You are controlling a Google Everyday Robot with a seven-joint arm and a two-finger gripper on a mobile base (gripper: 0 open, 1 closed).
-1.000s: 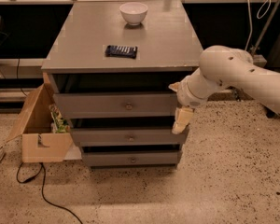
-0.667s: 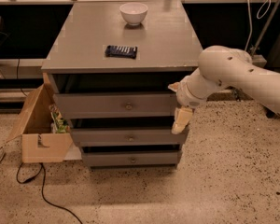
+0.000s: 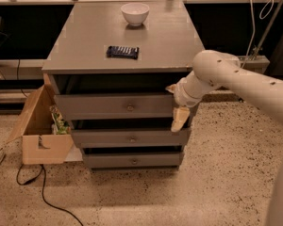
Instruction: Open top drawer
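Observation:
The grey cabinet has three drawers. The top drawer [image 3: 113,106] has the widest front and a small round knob [image 3: 130,108] at its centre. A dark gap shows between its front and the cabinet top. My gripper [image 3: 177,105] is at the right end of the top drawer's front panel, far to the right of the knob. The white arm [image 3: 236,81] reaches in from the right.
A white bowl [image 3: 135,13] and a dark flat packet [image 3: 122,52] lie on the cabinet top [image 3: 165,46]. An open cardboard box [image 3: 40,126] stands against the cabinet's left side, with a black cable [image 3: 42,192] on the speckled floor. Two narrower drawers [image 3: 132,139] sit below.

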